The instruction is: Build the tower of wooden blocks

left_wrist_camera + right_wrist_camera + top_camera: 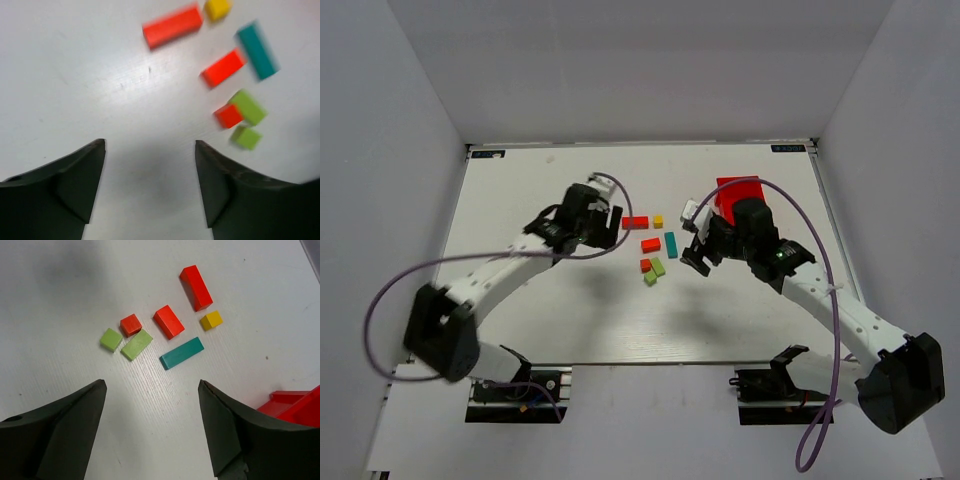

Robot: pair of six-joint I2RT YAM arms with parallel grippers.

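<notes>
No tower stands; the wood blocks lie loose and flat on the white table. They are a long red bar (636, 222), a yellow cube (658, 221), an orange-red bar (651, 245), a teal bar (671, 245), a small red cube (645, 265), a lime bar (659, 267) and a lime cube (650, 279). My left gripper (611, 222) is open and empty just left of the long red bar (172, 25). My right gripper (696, 256) is open and empty just right of the teal bar (182, 353). The right wrist view shows the lime bar (136, 344) touching the red cube (131, 324).
A red plastic bin (735, 190) stands behind my right gripper, and its corner shows in the right wrist view (295, 407). White walls close in the table on the left, right and back. Purple cables loop off both arms.
</notes>
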